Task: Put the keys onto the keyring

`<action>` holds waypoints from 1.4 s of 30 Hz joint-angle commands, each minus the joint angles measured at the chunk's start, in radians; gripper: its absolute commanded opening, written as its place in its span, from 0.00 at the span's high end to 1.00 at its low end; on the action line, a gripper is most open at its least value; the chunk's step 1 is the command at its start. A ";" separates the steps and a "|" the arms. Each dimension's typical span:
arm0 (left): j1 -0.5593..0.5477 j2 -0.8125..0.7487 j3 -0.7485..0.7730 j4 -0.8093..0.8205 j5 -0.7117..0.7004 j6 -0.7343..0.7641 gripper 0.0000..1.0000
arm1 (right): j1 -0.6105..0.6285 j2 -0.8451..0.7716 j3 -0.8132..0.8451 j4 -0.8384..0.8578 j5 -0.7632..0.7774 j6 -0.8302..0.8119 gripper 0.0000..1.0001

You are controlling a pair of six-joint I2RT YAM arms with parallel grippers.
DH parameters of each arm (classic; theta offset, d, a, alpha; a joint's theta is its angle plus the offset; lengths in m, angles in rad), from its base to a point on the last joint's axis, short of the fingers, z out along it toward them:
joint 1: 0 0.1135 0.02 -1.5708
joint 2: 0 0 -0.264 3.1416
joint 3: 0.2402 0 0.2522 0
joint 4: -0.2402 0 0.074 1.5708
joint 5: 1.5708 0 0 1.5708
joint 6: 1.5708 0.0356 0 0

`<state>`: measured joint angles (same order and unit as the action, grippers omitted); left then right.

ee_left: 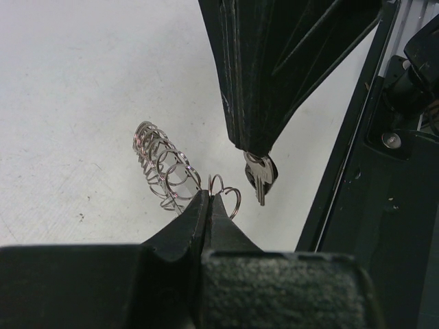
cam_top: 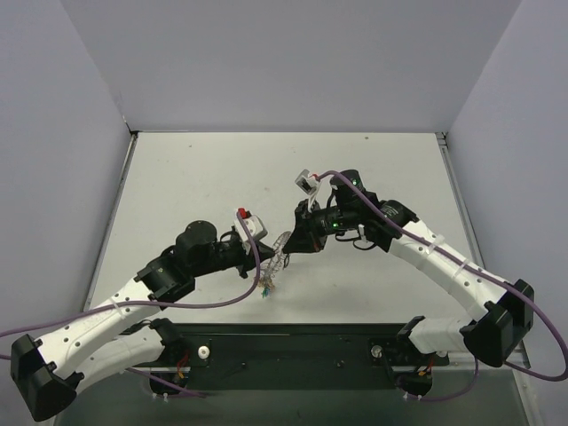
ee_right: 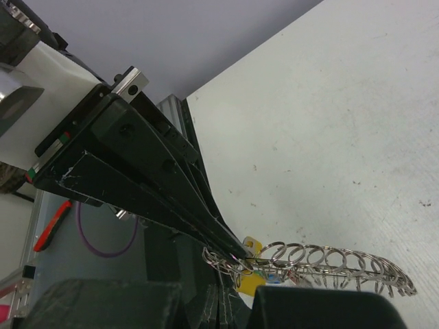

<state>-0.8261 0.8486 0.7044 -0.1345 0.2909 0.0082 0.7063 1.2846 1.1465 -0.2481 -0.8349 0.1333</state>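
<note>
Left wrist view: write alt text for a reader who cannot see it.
The left gripper, shut, pinches one end of a coiled silvery keyring that stretches away over the white table. Beside it, the right gripper reaches down from above, shut on a small silver key hanging close to the pinched end.

From above, the keys (cam_top: pixel 266 289) hanging at six o'clock of the keyring (cam_top: pixel 279 251) are too small to count. In the left wrist view the right gripper (ee_left: pixel 252 148), cut off at twelve o'clock, hides most of the head of one key (ee_left: pixel 260 181).
</note>
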 commanded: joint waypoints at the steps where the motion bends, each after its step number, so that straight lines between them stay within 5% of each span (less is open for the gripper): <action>1: -0.005 0.003 0.072 0.041 0.031 -0.002 1.00 | 0.027 0.012 0.058 -0.014 -0.018 -0.041 1.00; 42: -0.007 0.044 0.112 0.015 0.093 -0.037 1.00 | 0.097 0.048 0.099 -0.051 0.147 -0.078 1.00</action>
<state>-0.8261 0.9020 0.7399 -0.1783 0.3489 -0.0078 0.7902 1.3502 1.1992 -0.3069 -0.7296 0.0769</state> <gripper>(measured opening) 0.023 0.026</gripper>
